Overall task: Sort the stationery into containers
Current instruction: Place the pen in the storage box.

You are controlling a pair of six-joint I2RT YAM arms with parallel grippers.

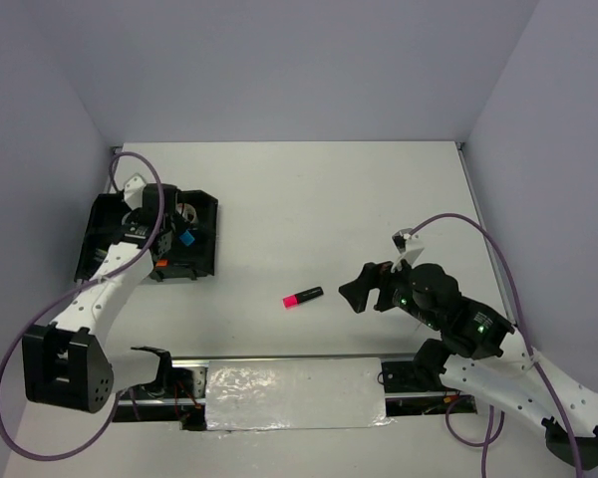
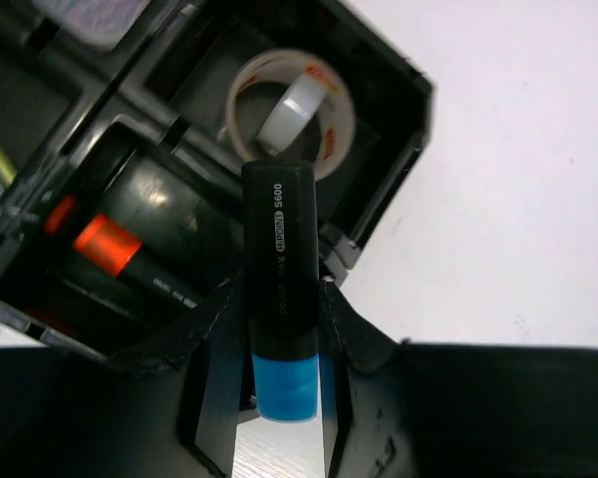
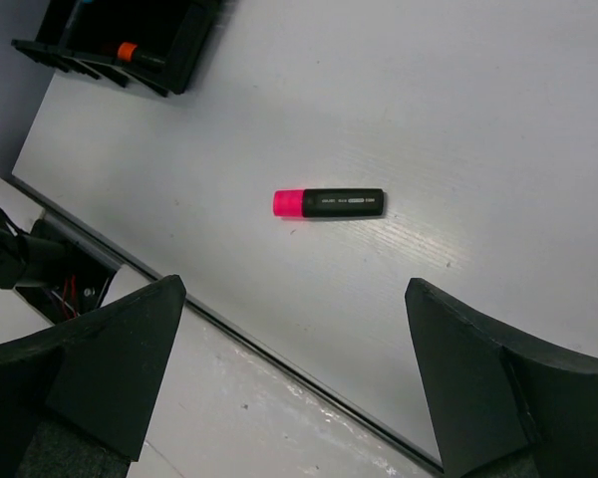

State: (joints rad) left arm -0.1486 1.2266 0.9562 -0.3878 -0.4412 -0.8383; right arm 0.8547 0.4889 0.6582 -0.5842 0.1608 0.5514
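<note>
Where the black tray (image 1: 207, 211) sits at the left of the counter (image 1: 329, 189), the left claw (image 1: 175, 237) hangs over it, its two fingers (image 2: 219, 344) pinched on the blue-ended highlighter (image 2: 279, 289). In the left wrist view the blue end lies back between the fingers, and the black body points out over the tray's dividers. Just past its tip, one compartment holds a clear tape roll (image 2: 331, 139) with a smaller white roll tilted inside its ring. The compartment to the left holds an orange-ended highlighter (image 2: 115, 247) lying on its side. I cannot tell whether the held highlighter touches the tray.

Near the middle of the counter, well apart from the tray, the pink-ended highlighter (image 1: 302, 297) lies flat with its pink end to the left. Just to its right the right claw (image 1: 357, 289) hovers with its jaws spread wide and nothing between them. Its wrist view shows the highlighter beyond the fingertips and untouched.
</note>
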